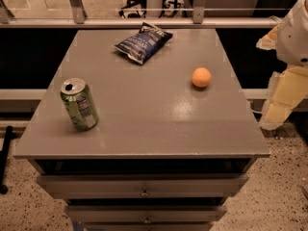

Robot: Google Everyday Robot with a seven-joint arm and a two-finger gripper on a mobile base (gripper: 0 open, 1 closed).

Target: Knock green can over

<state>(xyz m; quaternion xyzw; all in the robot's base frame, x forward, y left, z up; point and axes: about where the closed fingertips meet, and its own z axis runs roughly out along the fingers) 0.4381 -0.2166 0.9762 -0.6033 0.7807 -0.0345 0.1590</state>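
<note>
The green can [79,105] has a silver top with a pull-tab and a white label panel. It stands on the grey table top [154,114], near the front left corner. My gripper [283,99] is at the right edge of the view, off the table's right side and higher than its top. It is far from the can and holds nothing that I can see. The white arm [294,32] rises above it.
A dark blue chip bag [143,42] lies at the back middle of the table. An orange ball [201,77] sits on the right half. Drawers [144,186] are below the front edge. A rail [144,22] runs behind the table.
</note>
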